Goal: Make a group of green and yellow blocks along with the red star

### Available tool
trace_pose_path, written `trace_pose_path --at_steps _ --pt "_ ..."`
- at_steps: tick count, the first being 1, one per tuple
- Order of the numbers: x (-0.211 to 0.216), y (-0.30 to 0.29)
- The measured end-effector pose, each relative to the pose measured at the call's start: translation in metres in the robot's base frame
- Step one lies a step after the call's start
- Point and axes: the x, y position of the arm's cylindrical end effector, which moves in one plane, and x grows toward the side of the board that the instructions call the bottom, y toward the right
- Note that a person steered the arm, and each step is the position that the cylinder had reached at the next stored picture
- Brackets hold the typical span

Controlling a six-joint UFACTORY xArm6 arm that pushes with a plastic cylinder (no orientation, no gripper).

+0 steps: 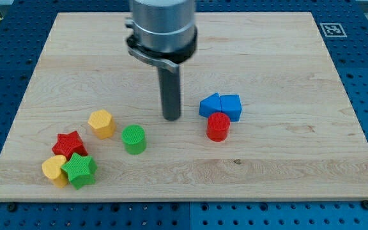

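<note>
The red star [69,144] lies at the view's lower left, touching a green star [79,170] and a yellow block [55,170] below it. A yellow hexagon [101,123] sits just to the star's upper right. A green cylinder [133,139] stands a little further right, apart from the others. My tip [171,117] is on the board up and to the right of the green cylinder, with a clear gap between them, and left of the blue blocks.
Two blue blocks [221,106] sit side by side right of the tip, with a red cylinder [218,126] touching them below. The wooden board [286,160] lies on a blue perforated table; a marker tag [330,29] is at its top right corner.
</note>
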Motion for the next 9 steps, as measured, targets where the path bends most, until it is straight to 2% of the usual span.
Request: trace_pose_path --at_steps 1,2,3,5,9 --pt "0.033 0.001" --pt "0.038 -0.023" --pt "0.038 -0.058" --pt "0.017 -0.047" --pt "0.034 -0.094"
